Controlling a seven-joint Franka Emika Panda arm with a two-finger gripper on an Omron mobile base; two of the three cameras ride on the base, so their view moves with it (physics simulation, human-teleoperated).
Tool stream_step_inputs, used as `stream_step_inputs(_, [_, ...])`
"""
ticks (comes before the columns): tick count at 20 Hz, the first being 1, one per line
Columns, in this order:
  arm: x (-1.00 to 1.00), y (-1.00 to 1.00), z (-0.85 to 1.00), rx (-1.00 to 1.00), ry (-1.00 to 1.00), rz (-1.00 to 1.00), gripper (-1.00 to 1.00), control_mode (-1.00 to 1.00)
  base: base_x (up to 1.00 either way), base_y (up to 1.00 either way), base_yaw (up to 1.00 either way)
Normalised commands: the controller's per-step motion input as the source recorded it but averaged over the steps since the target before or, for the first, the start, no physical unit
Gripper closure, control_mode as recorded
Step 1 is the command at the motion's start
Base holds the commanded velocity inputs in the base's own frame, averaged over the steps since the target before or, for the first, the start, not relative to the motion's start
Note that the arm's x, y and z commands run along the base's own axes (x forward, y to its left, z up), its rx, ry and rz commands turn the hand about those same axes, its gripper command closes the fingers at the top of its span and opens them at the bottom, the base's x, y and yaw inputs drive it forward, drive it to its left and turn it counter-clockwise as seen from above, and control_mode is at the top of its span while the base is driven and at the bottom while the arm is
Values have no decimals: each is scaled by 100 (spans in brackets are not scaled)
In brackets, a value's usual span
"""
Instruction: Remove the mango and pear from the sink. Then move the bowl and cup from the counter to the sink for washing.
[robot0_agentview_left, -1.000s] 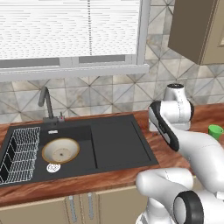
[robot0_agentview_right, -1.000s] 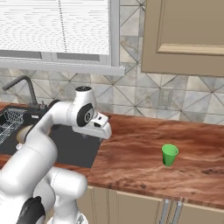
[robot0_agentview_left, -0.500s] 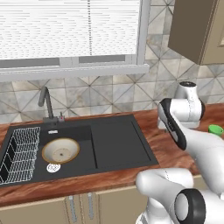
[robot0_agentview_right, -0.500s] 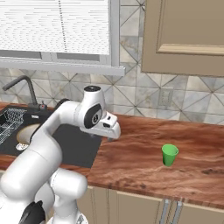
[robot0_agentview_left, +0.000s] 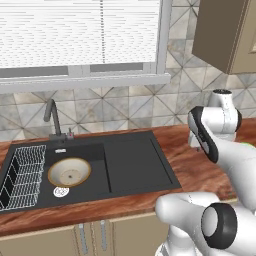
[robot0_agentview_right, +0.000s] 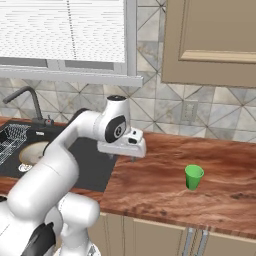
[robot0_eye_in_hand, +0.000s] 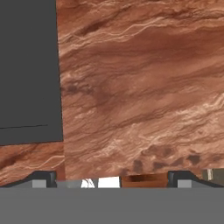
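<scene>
— Where's the cup (robot0_agentview_right: 194, 177)?
— Upright on the counter (robot0_agentview_right: 235, 190), well right of the sink (robot0_agentview_left: 135, 165), where the bowl (robot0_agentview_left: 69, 172) already sits in the basin
— And the gripper (robot0_agentview_right: 122, 157)?
— Empty, fingers spread wide, near the sink's right edge; the cup lies off to its right

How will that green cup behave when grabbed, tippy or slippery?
The cup stands upright on the counter, narrowing toward its base, so a sideways nudge could probably tip it. It looks small, likely light. Its smooth tapered wall may slip in the fingers.
</scene>
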Motion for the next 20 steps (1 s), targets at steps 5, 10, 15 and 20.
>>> stream_step_inputs(5, [-7, -33, 21, -2, 2, 6, -100, -100, 0, 0, 0])
stream_step_inputs(10, [-10, -38, 12, 0, 0, 0, -100, -100, 0, 0, 0])
stream_step_inputs(15, [-1, -43, 1, 2, -3, 0, -100, -100, 0, 0, 0])
stream_step_inputs(20, [0, -45, 0, 6, -6, 0, -100, -100, 0, 0, 0])
